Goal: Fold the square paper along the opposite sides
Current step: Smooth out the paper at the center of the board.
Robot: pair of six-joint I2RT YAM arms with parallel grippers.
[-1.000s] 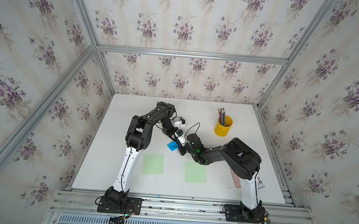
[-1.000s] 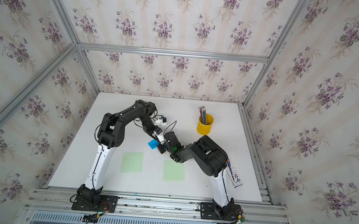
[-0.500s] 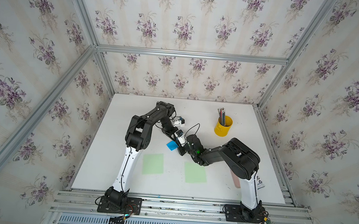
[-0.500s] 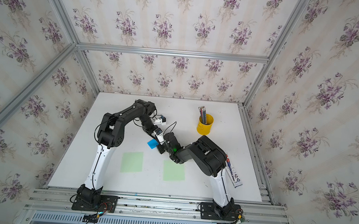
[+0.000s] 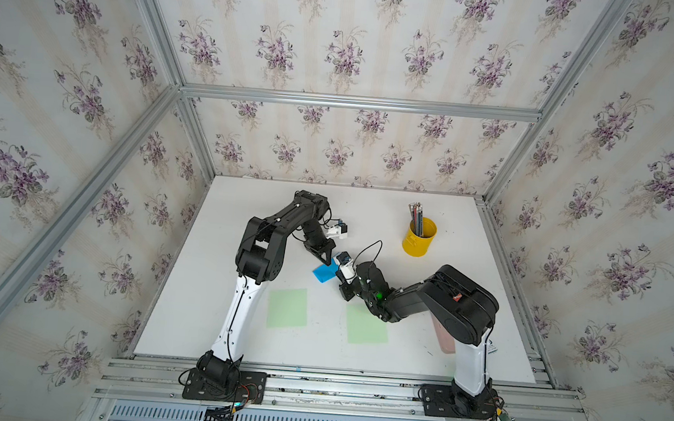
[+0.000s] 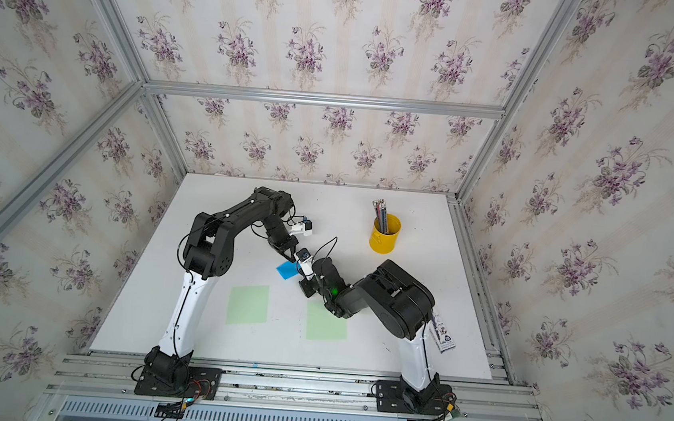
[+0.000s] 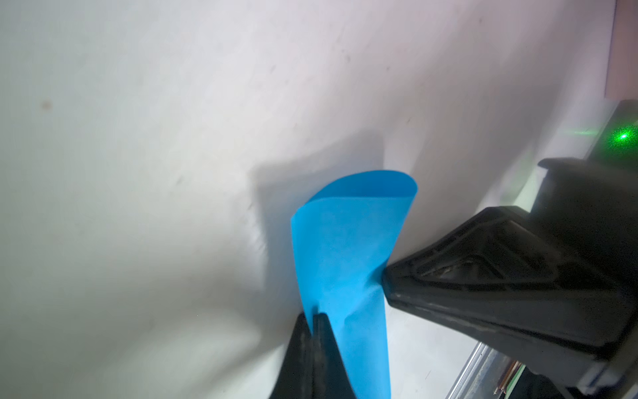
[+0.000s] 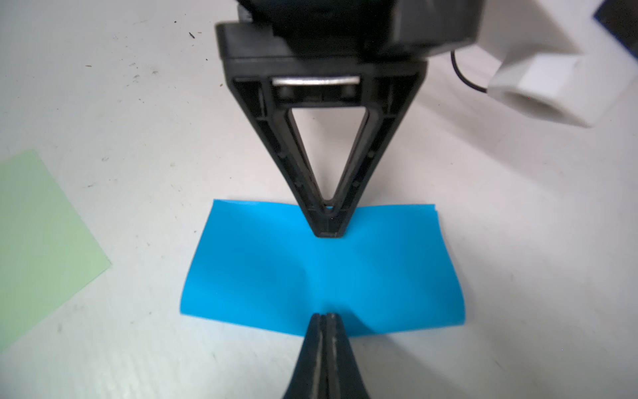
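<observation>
While left fingers [image 7: 300,345] pinch the blue paper [image 7: 341,248], clenched right fingers [image 8: 309,355] touch its fold.

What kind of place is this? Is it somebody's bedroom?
Probably a robot test booth, not a bedroom. A left arm and a right arm, bolted to a metal rail, hold a blue paper over a white table. The flowery wallpaper sits in a bare metal frame.

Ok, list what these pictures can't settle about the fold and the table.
Blue paper, both top views: too small to read the fold.
Whether its edges meet mid-span, right wrist view: covered by the left fingers.
Pinkish sheet, a top view: mostly under the right arm.
Pencils in the yellow cup: too small to count.
</observation>
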